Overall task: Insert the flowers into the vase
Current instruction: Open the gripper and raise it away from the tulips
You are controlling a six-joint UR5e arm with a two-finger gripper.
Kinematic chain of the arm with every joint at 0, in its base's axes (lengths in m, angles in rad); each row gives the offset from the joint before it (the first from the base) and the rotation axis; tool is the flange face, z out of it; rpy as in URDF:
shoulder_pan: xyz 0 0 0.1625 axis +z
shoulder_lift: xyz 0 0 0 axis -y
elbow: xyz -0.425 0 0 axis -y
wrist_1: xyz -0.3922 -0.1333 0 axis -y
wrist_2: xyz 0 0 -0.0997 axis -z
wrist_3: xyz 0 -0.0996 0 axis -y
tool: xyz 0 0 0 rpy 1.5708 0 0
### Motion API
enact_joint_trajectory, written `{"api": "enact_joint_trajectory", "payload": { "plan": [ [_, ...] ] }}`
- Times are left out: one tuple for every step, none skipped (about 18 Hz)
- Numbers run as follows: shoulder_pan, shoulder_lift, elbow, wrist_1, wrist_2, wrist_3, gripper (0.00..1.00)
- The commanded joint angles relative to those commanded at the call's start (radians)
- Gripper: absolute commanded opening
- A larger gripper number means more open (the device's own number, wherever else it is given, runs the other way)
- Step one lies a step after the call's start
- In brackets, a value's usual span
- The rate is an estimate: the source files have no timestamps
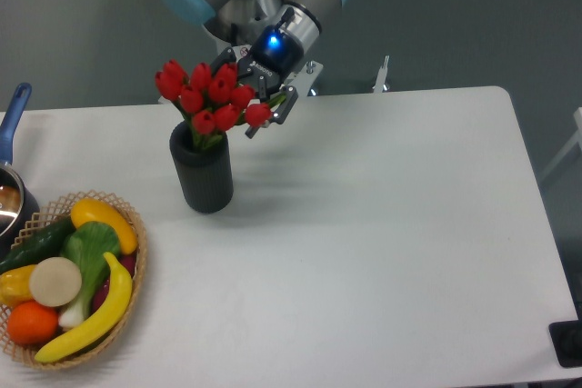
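Nine-odd flowers (211,97) (in vase (204,173)) touch the fingers (278,108).

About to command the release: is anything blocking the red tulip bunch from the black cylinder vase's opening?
Nothing visible blocks it. The red tulip bunch already has its green stems down in the top of the matte black cylinder vase, with the two-finger gripper right beside the buds. The woven fruit basket sits apart, front left.

The arm reaches down from the top edge, its tool (264,102) tilted down-left, blue light lit.
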Motion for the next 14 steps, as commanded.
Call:
{"api": "enact_joint_trajectory", "payload": {
  "plan": [
    [0.002,0.006,0.006,0.000,0.003,-0.029,1.00],
    [0.005,0.009,0.014,0.000,0.003,-0.055,1.00],
    [0.005,0.011,0.023,0.000,0.005,-0.077,1.00],
    [0.005,0.011,0.029,-0.002,0.006,-0.089,1.00],
    [0.005,0.015,0.031,-0.002,0.015,-0.092,1.00],
    [0.008,0.023,0.031,-0.002,0.049,-0.092,1.00],
    [0.009,0.037,0.034,0.000,0.107,-0.091,1.00],
    [0.009,0.051,0.041,-0.002,0.180,-0.089,1.00],
    [0.011,0.061,0.051,-0.002,0.243,-0.091,1.00],
    [0.011,0.066,0.061,-0.003,0.279,-0.091,1.00],
    [0.009,0.068,0.074,-0.005,0.298,-0.091,1.00],
    [0.009,0.068,0.081,-0.005,0.307,-0.091,1.00],
    [0.011,0.065,0.087,-0.005,0.315,-0.091,1.00],
    [0.011,0.061,0.101,-0.006,0.333,-0.089,1.00]
  ]
}}
